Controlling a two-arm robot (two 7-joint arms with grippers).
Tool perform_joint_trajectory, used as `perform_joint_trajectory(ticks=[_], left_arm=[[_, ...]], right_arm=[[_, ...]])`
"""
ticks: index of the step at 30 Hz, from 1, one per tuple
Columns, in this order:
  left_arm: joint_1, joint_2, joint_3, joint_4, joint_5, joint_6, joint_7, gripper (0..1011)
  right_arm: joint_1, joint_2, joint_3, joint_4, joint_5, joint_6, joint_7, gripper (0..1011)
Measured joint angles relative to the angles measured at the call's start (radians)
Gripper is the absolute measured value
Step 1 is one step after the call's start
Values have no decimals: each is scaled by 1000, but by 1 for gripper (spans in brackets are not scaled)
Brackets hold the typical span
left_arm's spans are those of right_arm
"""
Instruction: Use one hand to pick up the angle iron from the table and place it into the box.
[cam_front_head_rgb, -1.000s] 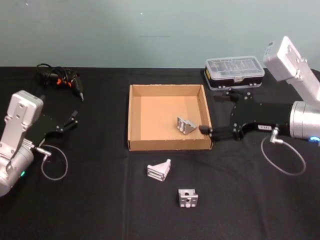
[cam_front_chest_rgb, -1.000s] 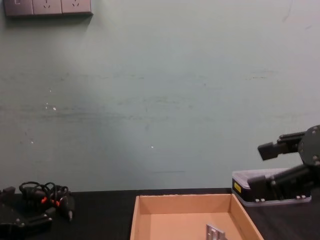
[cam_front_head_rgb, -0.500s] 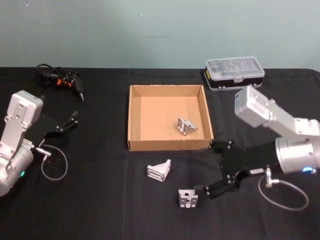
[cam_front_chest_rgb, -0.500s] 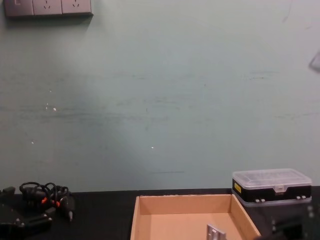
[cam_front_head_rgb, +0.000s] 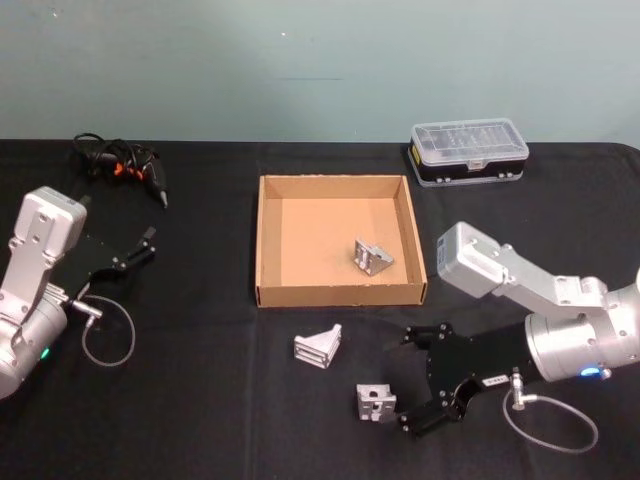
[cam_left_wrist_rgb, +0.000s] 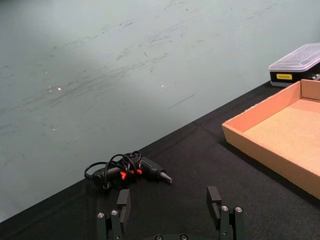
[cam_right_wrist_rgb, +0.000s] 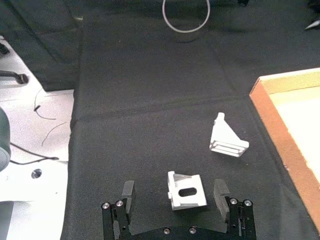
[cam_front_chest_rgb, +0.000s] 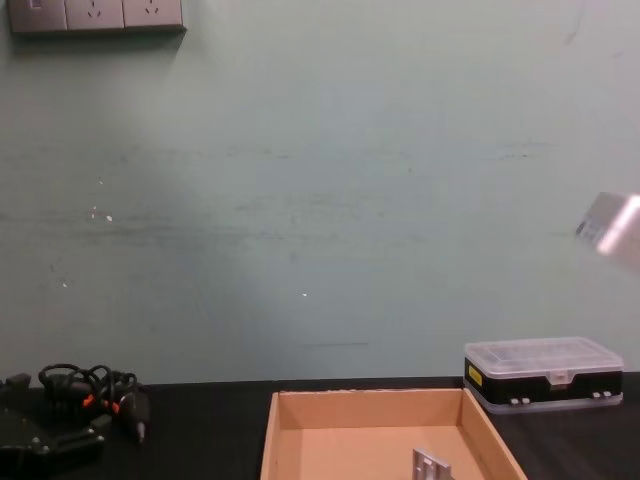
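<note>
1. Risk, off-centre close. In the right wrist view the near iron (cam_right_wrist_rgb: 186, 190) sits closer to one finger than the other of the right gripper (cam_right_wrist_rgb: 174, 187). If you close from here, I judge the nearer finger will touch first and shove or spin the iron on the table (cam_front_head_rgb: 200, 400) instead of clamping it.
2. Risk, shallow bite. The iron lies about level with the fingertips, not deep between them. A lift from there could let it tip out.
3. Risk, bad faces. The iron has a sloped side. I cannot tell which faces the pads would meet, and a pad on the slope would probably slip.
4. Risk, carry and drop. The front wall of the box (cam_front_head_rgb: 340, 293) stands between iron and floor, so a low carry would clip it. A boxed iron (cam_front_head_rgb: 371, 254) already lies in the right half, and a release over it could bounce.
5. Risk, neighbour. A second iron (cam_front_head_rgb: 319, 344) lies between the near iron and the box, apart from the gripper. A sideways sweep could knock it.
6. Position. The near iron (cam_front_head_rgb: 376, 404) is on the table's front part, ahead of the box, between the fingers of the right gripper (cam_front_head_rgb: 411, 382). The jaws are spread wide and hold nothing.
7. The left gripper (cam_front_head_rgb: 148, 245) is parked at the table's left, jaws apart.
</note>
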Motion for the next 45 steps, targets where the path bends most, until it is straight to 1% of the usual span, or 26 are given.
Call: perform_joint_trajectory(ticks=[5,15,20,27,31,32,33,34,36,40,41,42,45], left_arm=[[0,0,0,0,0,0,0,1000],[0,0,0,0,0,0,0,1000],[0,0,0,0,0,0,0,1000],[0,0,0,0,0,0,0,1000],[0,0,0,0,0,0,0,1000],[0,0,0,0,0,0,0,1000],[0,0,0,0,0,0,0,1000],[0,0,0,0,0,0,0,1000],[0,0,0,0,0,0,0,1000],[0,0,0,0,0,0,0,1000],[0,0,0,0,0,0,0,1000],[0,0,0,0,0,0,0,1000],[0,0,0,0,0,0,0,1000]], right_arm=[[12,-15,-33,23,-10,1,0,1000],[25,-34,-75,53,-19,-3,-12,1000],[26,-38,-84,61,-22,-4,-25,1000],[24,-45,-88,73,-26,3,-47,996],[25,-51,-93,81,-28,11,-49,927],[25,-51,-93,82,-28,11,-49,883],[26,-51,-93,82,-28,11,-49,863],[26,-52,-93,82,-28,12,-49,812],[26,-52,-93,82,-28,12,-51,775],[26,-49,-88,80,-27,11,-56,650],[25,-49,-87,79,-27,11,-57,650],[24,-47,-86,77,-27,10,-59,582],[21,-45,-84,74,-27,10,-62,503]])
